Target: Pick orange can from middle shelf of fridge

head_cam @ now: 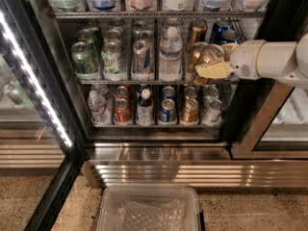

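Note:
The fridge (159, 153) stands open, with a white LED strip (36, 85) on the left. Its middle shelf (125, 81) carries lanes of tall cans. My gripper (212, 66), on a white arm coming in from the right, is at the shelf's right end. Its pale fingers (214, 71) are shut on the orange can (209, 55), which is tilted at the front of its lane. More orange cans (196, 32) stand behind it.
Green cans (83, 57), silver cans (141, 56) and a water bottle (170, 54) fill the lanes to the left. Dark blue cans (222, 29) stand behind my gripper. The rack below holds small bottles and a red can (121, 110). A clear plastic bin (108, 211) sits on the floor.

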